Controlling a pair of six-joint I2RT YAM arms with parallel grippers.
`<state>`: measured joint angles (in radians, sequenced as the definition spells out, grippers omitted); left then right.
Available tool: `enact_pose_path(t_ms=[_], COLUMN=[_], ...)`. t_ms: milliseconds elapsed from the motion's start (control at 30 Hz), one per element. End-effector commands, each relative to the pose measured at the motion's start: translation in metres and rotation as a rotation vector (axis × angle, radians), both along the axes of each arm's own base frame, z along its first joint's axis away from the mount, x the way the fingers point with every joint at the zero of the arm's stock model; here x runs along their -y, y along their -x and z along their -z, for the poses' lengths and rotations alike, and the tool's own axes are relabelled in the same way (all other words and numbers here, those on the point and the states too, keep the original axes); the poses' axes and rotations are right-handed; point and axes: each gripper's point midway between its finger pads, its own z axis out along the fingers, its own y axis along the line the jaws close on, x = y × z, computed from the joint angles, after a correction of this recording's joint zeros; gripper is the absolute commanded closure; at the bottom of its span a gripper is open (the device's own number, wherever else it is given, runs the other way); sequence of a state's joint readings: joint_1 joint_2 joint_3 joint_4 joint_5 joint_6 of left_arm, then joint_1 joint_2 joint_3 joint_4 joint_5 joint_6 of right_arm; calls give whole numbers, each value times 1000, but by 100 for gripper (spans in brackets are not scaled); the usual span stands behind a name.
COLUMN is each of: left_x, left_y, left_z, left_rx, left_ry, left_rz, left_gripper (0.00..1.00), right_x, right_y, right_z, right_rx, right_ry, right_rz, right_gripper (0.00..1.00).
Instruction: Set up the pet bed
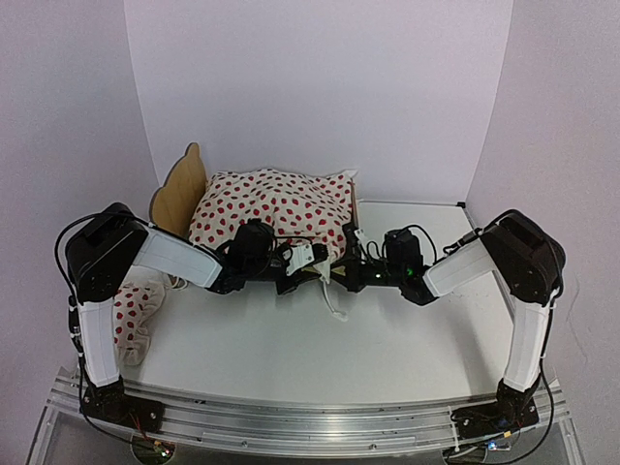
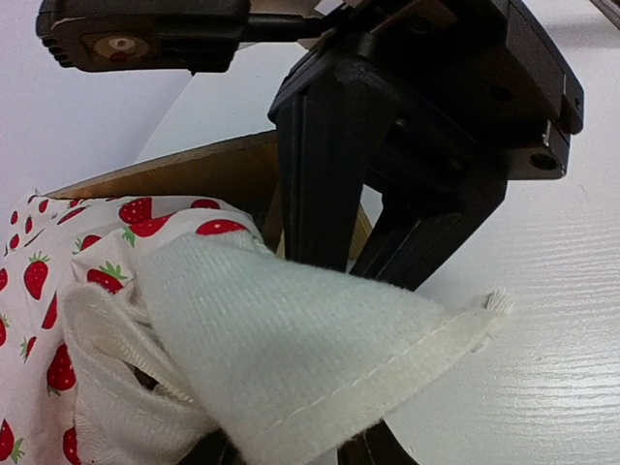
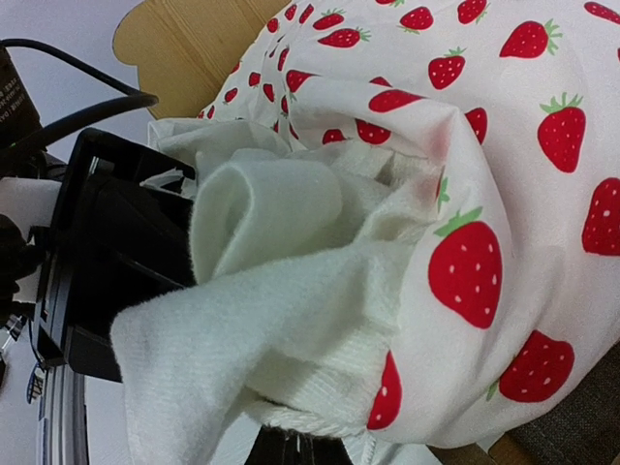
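left gripper (image 1: 312,258): part open at the cream hem of the strawberry cloth (image 1: 271,205), as i read my wrist view. right gripper (image 1: 356,260): nose to nose with it, fingers buried in the same bunched cloth; i cannot tell its grip. pet bed (image 1: 177,194): light plywood, scalloped headboard upright, at the back left of the table (image 1: 291,339), draped by the cloth. pillow (image 1: 136,308): front left, apart from the bed.

The desk (image 1: 291,349) is open in front and at right. The bed (image 1: 179,194) under its cloth (image 1: 276,208) fills the back left; a pillow (image 1: 136,308) blocks the left edge.
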<state>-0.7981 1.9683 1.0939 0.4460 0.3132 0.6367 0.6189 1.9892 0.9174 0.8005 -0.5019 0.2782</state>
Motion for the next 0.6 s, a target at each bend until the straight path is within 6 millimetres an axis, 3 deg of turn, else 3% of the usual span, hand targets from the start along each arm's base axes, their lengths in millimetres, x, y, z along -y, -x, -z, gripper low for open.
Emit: enact_pose_path(t_ms=[0, 67, 200, 400, 567], left_x=[2, 0, -1, -3, -13], left_y=[-18, -22, -13, -4, -7], left_z=[-18, -23, -13, 1, 6], left_rx=[57, 51, 43, 15, -15], left_ry=[17, 21, -4, -44, -70], left_rz=[-2, 0, 54, 98, 73], left_gripper=[69, 68, 68, 70, 72], right_x=[-10, -10, -15, -20, -8], right_y=[26, 32, 32, 20, 5], right_z=[21, 24, 20, 10, 18], right_rx=[-93, -96, -74, -37, -11], right_ry=[52, 75, 86, 80, 157], right_rz=[-108, -133, -155, -126, -13], right_gripper=[100, 100, 100, 100, 100])
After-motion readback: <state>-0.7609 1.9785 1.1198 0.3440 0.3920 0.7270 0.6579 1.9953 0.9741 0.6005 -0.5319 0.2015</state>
